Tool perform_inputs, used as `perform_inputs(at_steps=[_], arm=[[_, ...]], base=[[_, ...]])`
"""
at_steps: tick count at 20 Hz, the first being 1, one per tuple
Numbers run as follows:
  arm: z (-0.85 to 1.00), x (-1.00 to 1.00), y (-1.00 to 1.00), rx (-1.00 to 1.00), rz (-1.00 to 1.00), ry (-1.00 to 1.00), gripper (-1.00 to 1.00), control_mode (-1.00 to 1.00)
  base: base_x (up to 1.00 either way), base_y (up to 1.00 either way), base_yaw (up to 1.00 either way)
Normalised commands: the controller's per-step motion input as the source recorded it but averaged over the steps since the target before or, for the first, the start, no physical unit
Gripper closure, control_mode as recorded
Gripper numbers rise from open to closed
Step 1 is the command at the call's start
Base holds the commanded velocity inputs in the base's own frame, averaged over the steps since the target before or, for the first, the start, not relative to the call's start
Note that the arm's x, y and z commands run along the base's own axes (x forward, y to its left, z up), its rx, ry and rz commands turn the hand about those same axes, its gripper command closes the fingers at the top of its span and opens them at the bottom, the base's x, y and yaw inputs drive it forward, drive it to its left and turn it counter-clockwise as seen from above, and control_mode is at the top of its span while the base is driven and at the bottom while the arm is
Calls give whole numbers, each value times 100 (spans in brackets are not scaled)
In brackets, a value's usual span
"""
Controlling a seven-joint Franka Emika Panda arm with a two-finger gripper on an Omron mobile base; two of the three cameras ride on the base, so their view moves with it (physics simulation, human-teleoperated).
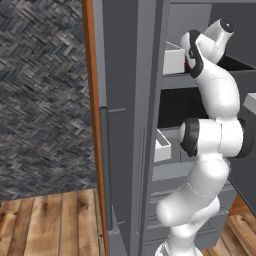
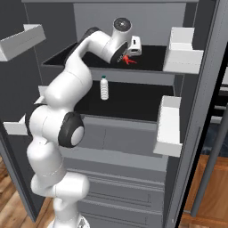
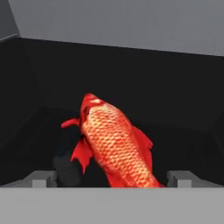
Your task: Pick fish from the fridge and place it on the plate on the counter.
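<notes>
- Lying on the dark upper shelf of the fridge: one small slim red-orange fish (image 3: 114, 146) with scaled flank and red fins, seen in the hand view stretching from the middle of the frame down to its lower edge; in the right base view it is a small red shape (image 2: 129, 59) just beside the robot's hand.
- Two-finger gripper (image 3: 111, 179), dark-tipped: spread wide, one fingertip (image 3: 41, 178) to each side of the fish, the fish's lower end between them; whether either tip touches it cannot be told.
- Tall plain grey fridge (image 2: 133, 20): standing open, grey back wall above a black shelf floor, a second dark shelf beneath.
- Small white plastic bottle (image 2: 104, 87): upright on the lower dark shelf, below the fish and well apart from it.
- White door bins (image 2: 170, 124): several, fixed at the fridge's sides; one more (image 1: 173, 59) sits beside the arm in the left base view.
- White robot arm with dark joints (image 2: 67, 107): rising from the base and bending forward into the upper compartment.
- Brown plank floor (image 1: 50, 222) and grey woven-pattern wall (image 1: 45, 90): to the left of the fridge.
</notes>
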Motion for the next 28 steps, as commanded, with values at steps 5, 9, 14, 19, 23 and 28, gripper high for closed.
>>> perform_inputs(at_steps=[5, 9, 14, 19, 23, 28], arm=[[0, 51, 0, 4, 1, 4, -100, -100], [0, 44, 0, 3, 2, 4, -100, -100], [-1, 12, 0, 0, 2, 8, -100, -100], [0, -1, 0, 0, 0, 10, -100, -100], [0, -13, 0, 0, 0, 4, -100, -100], [-1, -27, 0, 0, 0, -1, -100, -100]], base=[[0, 0, 0], [0, 0, 0], [0, 0, 0], [0, 0, 0], [0, 0, 0], [0, 0, 0]])
